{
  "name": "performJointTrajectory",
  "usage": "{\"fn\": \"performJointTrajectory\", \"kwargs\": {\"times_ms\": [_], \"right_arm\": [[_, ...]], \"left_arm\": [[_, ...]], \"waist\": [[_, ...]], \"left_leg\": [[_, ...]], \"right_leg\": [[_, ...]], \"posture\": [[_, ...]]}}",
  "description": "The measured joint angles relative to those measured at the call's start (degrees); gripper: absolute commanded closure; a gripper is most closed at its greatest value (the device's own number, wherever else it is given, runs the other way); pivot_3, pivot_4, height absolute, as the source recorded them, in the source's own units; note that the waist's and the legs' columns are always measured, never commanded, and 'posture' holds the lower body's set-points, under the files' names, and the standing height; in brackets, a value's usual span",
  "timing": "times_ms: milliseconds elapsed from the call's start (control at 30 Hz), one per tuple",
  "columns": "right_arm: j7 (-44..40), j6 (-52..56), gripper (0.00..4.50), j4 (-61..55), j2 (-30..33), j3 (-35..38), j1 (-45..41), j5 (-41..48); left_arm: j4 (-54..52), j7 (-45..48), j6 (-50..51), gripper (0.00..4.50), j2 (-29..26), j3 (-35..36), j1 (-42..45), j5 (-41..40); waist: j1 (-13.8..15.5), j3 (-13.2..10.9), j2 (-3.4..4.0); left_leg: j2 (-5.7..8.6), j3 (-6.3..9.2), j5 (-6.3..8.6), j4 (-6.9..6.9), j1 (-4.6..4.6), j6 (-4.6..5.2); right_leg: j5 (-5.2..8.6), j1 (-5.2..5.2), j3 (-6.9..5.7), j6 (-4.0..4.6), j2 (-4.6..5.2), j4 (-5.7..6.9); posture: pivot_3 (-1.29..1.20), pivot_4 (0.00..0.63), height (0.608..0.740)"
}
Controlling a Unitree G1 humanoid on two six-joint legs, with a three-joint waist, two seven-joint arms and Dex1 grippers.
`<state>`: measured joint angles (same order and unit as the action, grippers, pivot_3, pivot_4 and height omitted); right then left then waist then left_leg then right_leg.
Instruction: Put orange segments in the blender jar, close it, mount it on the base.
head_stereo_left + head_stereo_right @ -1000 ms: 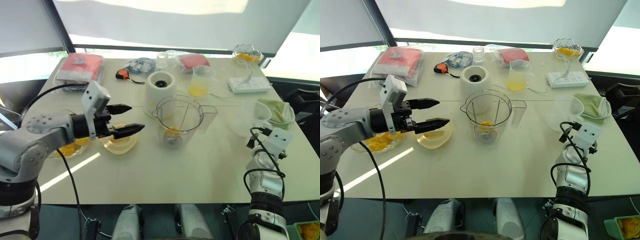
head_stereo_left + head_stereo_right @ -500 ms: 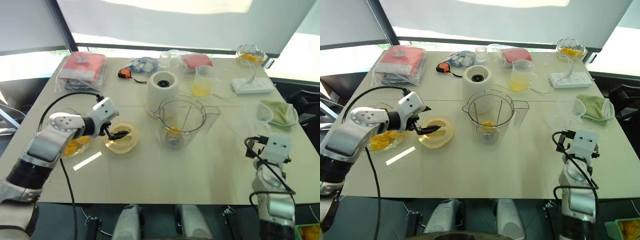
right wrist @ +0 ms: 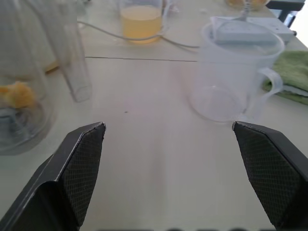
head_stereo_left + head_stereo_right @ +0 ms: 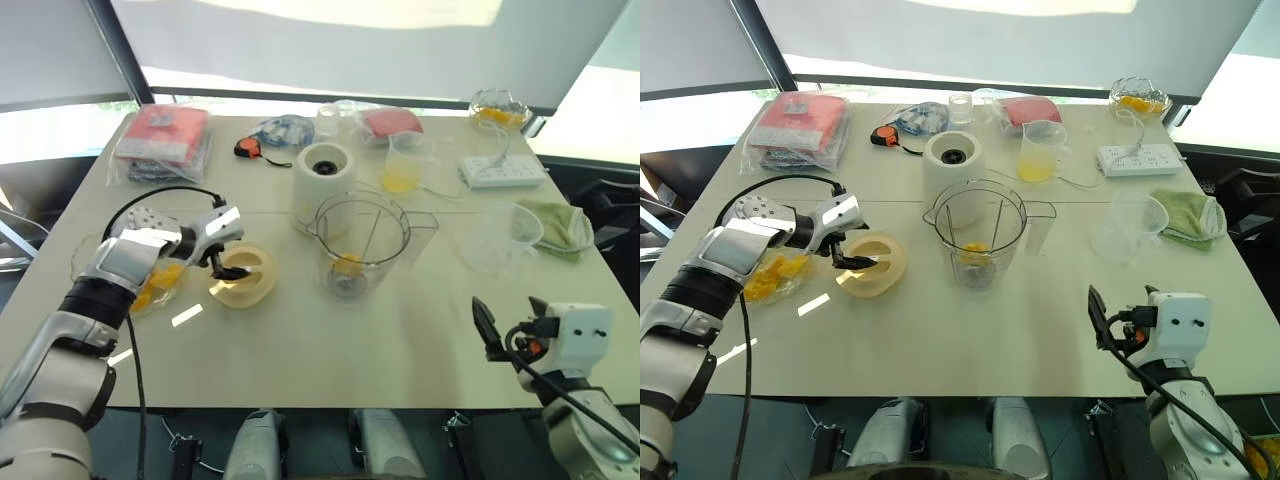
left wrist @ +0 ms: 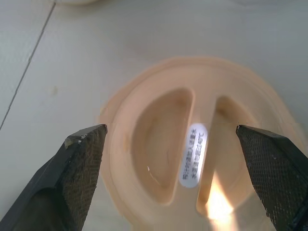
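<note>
The blender jar (image 4: 976, 238) sits upright dead centre on the table (image 4: 970, 340), no lid on it, with a few orange segments (image 4: 974, 250) down at the bottom near the blade. The base (image 4: 952, 166) is just beside it at about 11 o'clock, white cylinder with the dark socket facing up. More segments are in a shallow clear bowl (image 4: 768, 278) way over at the jar's 9 o'clock.

Between that bowl and the jar lies the jar's cream-coloured lid (image 4: 872, 265), flat on the table. The left gripper (image 4: 852, 257) is angled down right over it, fingers spread wide; in the left wrist view the two fingertips (image 5: 84, 159) hang over the lid on either side of its central ridge and aren't gripping it. Can't tell if they touch the rim.

The right gripper (image 4: 487, 330) is raised above the table near its edge at roughly 5 o'clock from the jar, pointing about level, jaws released and holding nothing. Its wrist view looks across at an empty clear measuring cup (image 3: 238, 72), which sits at 3 o'clock from the jar next to a green cloth (image 4: 1188, 215). A second cup with yellow liquid (image 4: 1039, 152) and a power strip (image 4: 1136, 157) are around 1 o'clock.
</note>
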<state>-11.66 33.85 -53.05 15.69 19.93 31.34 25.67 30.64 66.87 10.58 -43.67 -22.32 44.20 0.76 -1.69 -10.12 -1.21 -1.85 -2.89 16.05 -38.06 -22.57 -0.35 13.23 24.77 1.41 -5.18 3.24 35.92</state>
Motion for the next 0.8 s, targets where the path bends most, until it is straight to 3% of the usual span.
{"fn": "performJointTrajectory", "kwargs": {"times_ms": [100, 167, 300, 500, 800], "right_arm": [[-3.5, -1.1, 0.05, -4.0, 1.1, -4.2, 3.6, 4.3], [-5.2, -1.8, 0.05, -5.0, 5.2, -5.0, 4.2, 6.4], [-8.8, -1.6, 0.05, -5.1, 16.3, -1.9, 6.5, 9.6], [-11.9, 0.8, 0.05, -5.1, 27.3, 3.7, 6.3, 19.0], [-15.3, 3.7, 0.05, -5.2, 34.4, 4.6, 2.8, 22.4]], "left_arm": [[4.7, 0.6, -2.4, 0.00, 2.3, -0.1, 2.2, 1.8], [7.5, 0.7, -3.7, 0.00, 2.9, -0.1, 3.5, 2.8], [11.3, 1.3, -6.0, 0.00, 3.7, -0.1, 3.8, 5.0], [14.3, 1.1, -9.1, 0.00, 5.0, 0.2, 4.9, 7.3], [15.3, 0.8, -13.5, 0.00, 6.9, 0.2, 5.5, 10.1]], "waist": [[0.9, 0.0, -0.09], [1.0, 0.0, -0.21], [1.0, 0.0, -0.33], [1.2, 0.0, -0.53], [1.3, 0.1, -0.59]], "left_leg": [[0.00, 0.01, 0.00, -0.01, -0.05, 0.00], [0.02, -0.01, 0.00, -0.12, -0.05, 0.00], [0.08, -0.03, 0.00, -0.16, -0.03, 0.00], [0.07, 0.00, 0.00, -0.14, -0.06, 0.00], [0.07, 0.03, 0.00, -0.15, -0.06, 0.00]], "right_leg": [[0.01, 0.02, -0.03, 0.02, 0.01, 0.00], [0.01, -0.01, -0.02, 0.02, 0.10, -0.02], [0.00, -0.13, -0.02, 0.01, 0.29, -0.21], [-0.01, -0.21, -0.15, 0.00, 0.23, -0.30], [-0.02, -0.25, -0.16, 0.00, 0.21, -0.31]], "posture": [[0.00, 0.150, 0.740], [0.00, 0.150, 0.740], [0.00, 0.150, 0.740], [0.00, 0.150, 0.740], [0.00, 0.150, 0.740]]}}
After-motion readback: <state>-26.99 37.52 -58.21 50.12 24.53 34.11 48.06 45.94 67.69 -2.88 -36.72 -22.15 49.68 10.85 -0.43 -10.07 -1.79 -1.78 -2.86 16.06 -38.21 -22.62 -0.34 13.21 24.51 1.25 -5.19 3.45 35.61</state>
